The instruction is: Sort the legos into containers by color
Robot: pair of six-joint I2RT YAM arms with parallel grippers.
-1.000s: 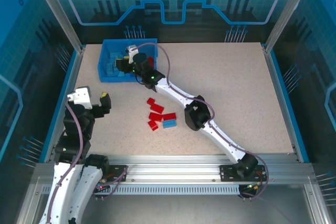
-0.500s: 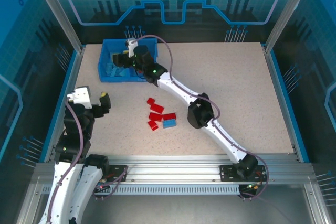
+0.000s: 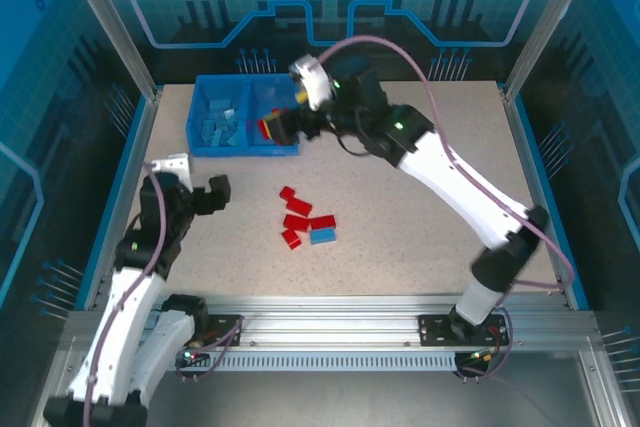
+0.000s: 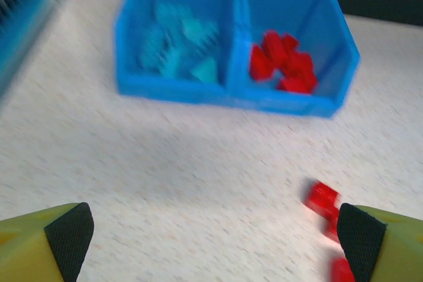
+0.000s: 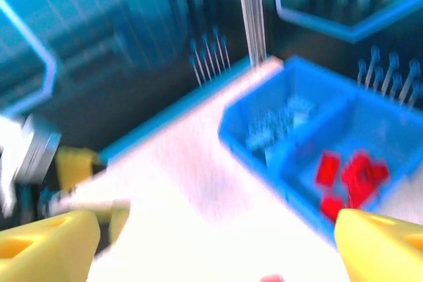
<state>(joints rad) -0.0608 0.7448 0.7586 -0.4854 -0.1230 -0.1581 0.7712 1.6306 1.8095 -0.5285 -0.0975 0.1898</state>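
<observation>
Legos, small rectangular plastic bricks in bright red and light blue. The sorted share lies in the blue rectangular plastic bin (image 3: 240, 150) at the far left of the speckled beige worktop (image 3: 450, 247). The light blue bricks (image 4: 178, 47) are in the left compartment and the red bricks (image 4: 284, 64) in the right. No mixing is visible in the left wrist view.

The unsorted cluster (image 3: 298, 217) lies on the worktop nearer than the bin and well apart from it. It holds several red bricks, with one loose light blue brick (image 3: 322, 236) at its near right corner.

Change, right arm: a second ago the right pincer (image 5: 211, 246) was above the bin. Now it is lifted and drawn back to the bin's right end. Its fingers are spread wide with nothing between them. The right wrist view is blurred, so the arm is probably moving.

Change, left arm: the left pincer (image 4: 215, 232) has moved only slightly and is still at the left. Its fingers are fully apart and empty. It faces the bin, with loose red bricks just inside its right finger.

The cluster is unchanged over that second.

Reading: the drop-off looks finished, though which brick went in cannot be told. The cluster is what remains: red to the right compartment, the single blue one to the left. Either arm seems free to fetch.
</observation>
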